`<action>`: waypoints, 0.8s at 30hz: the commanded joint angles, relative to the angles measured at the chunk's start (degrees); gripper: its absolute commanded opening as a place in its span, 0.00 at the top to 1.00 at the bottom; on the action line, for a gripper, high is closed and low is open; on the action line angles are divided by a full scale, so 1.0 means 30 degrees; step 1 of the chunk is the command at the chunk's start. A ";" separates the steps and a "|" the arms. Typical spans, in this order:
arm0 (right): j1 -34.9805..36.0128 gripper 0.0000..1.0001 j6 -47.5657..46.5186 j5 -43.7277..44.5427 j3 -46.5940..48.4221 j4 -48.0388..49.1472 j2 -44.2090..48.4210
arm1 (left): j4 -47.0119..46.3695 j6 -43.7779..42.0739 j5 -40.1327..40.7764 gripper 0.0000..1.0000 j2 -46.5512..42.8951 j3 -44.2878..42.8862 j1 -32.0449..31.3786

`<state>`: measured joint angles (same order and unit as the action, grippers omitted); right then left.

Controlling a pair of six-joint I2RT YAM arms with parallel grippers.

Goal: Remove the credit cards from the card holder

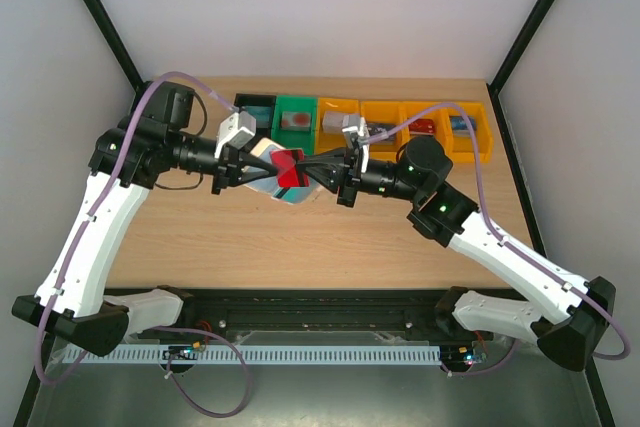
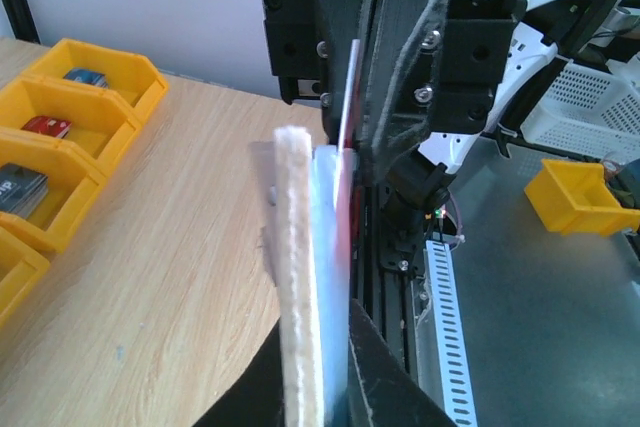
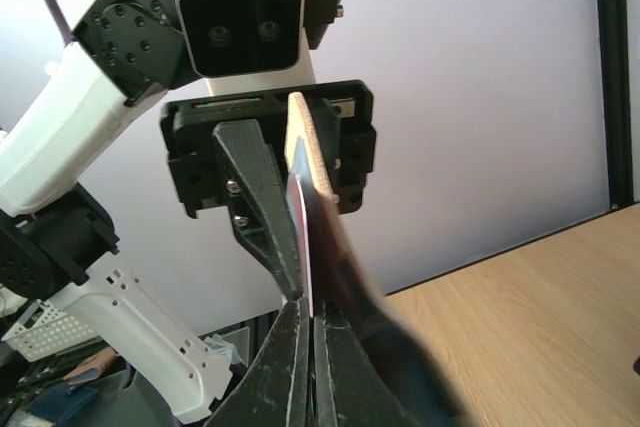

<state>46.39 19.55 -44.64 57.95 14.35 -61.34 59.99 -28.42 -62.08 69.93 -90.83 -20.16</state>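
The card holder (image 1: 266, 179) hangs above the table's middle, white outside with pale blue sleeves. In the left wrist view the card holder (image 2: 298, 277) is edge-on between the two fingers of my left gripper (image 2: 322, 392), which is shut on it. A red credit card (image 1: 292, 169) sticks out of its right side. My right gripper (image 1: 318, 173) meets it from the right and is shut on that card. The right wrist view has my right gripper (image 3: 312, 347) pinching the thin card's edge (image 3: 306, 247), with the holder (image 3: 304, 137) behind it. A teal card in the holder shows below the red one.
A row of bins lines the table's far edge: black (image 1: 253, 107), green (image 1: 296, 119), then several orange ones (image 1: 430, 127) with cards lying in them. In the left wrist view the orange bins (image 2: 60, 137) are at the left. Black frame posts stand at both sides.
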 commanded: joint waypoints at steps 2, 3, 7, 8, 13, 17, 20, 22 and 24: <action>-0.0213 0.98 -0.0573 0.0249 0.0025 -0.0414 0.0303 | 0.0282 -0.0369 -0.0809 0.96 -0.0312 -0.0134 0.0199; -0.0282 0.98 -0.0597 0.0355 -0.0018 -0.0520 0.0329 | 0.0278 -0.0369 -0.0794 0.97 -0.0338 -0.0135 0.0240; -0.0415 0.98 -0.0378 0.0419 -0.0116 -0.0579 0.0317 | -0.0083 0.0045 -0.0680 0.98 -0.0307 -0.0009 0.0332; -0.0417 0.98 -0.0205 0.0267 -0.0134 -0.0504 0.0188 | -0.0276 0.0291 -0.0639 0.98 -0.0312 0.0046 0.0382; -0.0410 0.98 0.0732 -0.1465 0.0038 -0.0023 -0.0938 | -0.1286 0.1370 -0.0765 0.98 -0.0113 0.0531 0.0473; -0.0407 0.98 0.0789 -0.1415 0.0011 0.0108 -0.1315 | -0.1464 0.1565 -0.0774 0.98 -0.0078 0.0510 0.0538; -0.0398 0.98 0.0836 -0.1477 -0.0060 0.0212 -0.1349 | -0.1534 0.1655 -0.0708 0.98 -0.0078 0.0580 0.0612; -0.0407 0.98 0.0661 -0.1325 -0.0035 0.0014 -0.1202 | -0.1736 0.1843 -0.0715 0.98 -0.0067 0.0702 0.0703; -0.0443 0.98 0.0376 0.0492 -0.0040 -0.0570 -0.0675 | -0.2004 0.2206 -0.0522 0.98 -0.0071 0.0915 0.0820</action>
<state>44.62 21.41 -46.46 57.95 14.76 -64.62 58.96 -23.70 -61.54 69.97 -88.84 -18.26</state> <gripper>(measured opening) 0.018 0.041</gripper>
